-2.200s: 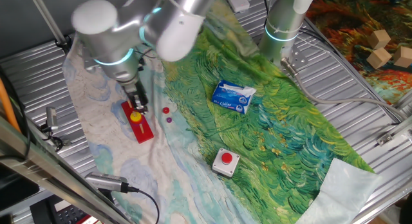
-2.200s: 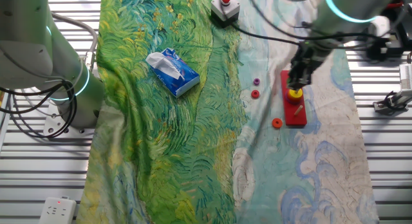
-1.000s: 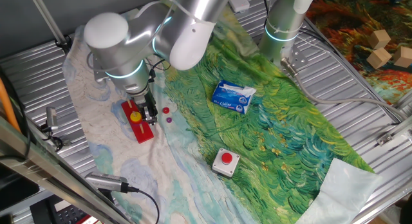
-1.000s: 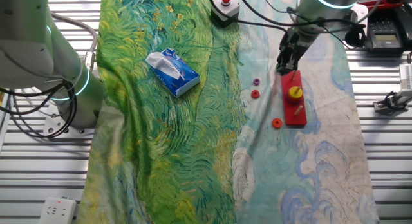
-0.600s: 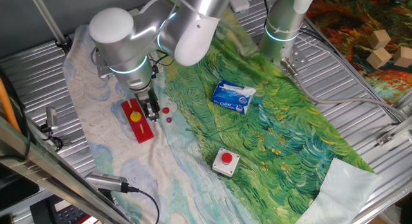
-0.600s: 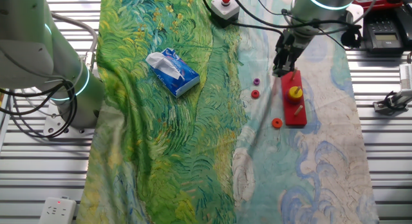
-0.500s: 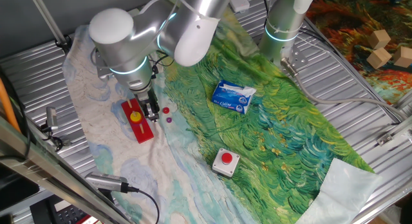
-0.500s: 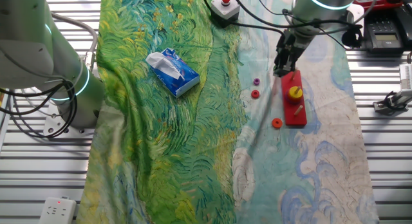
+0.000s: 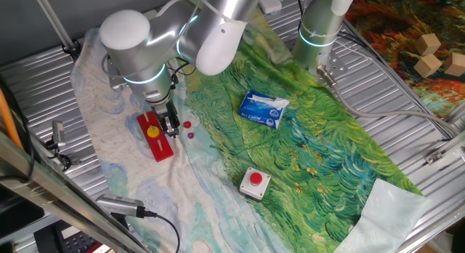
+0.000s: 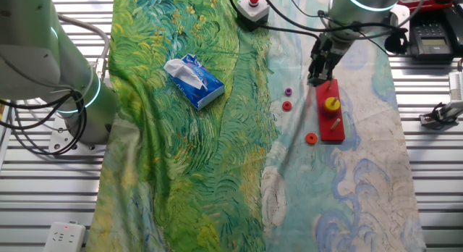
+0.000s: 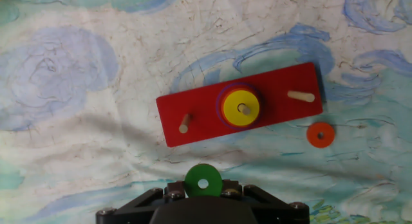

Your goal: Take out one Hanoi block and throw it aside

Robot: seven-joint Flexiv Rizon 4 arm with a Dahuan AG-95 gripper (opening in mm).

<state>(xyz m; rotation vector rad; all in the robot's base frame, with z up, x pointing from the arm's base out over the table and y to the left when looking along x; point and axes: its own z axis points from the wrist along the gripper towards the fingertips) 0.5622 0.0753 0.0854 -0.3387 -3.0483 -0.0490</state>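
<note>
Painted cloth (image 9: 320, 158) on slatted metal table (image 9: 407, 93), red board (image 11: 241, 112) lying flat

A printed cloth (image 9: 327, 151) with painterly swirls, matt and wrinkled, drapes a counter (image 9: 43, 78) of ribbed, shiny metal. On it sits a smooth red board (image 11: 239, 105) with pale wooden pegs (image 11: 300, 96). The green Hanoi block (image 11: 203, 181) looks matt and smooth; the arm's casing (image 9: 131, 35) gleams silver.
</note>
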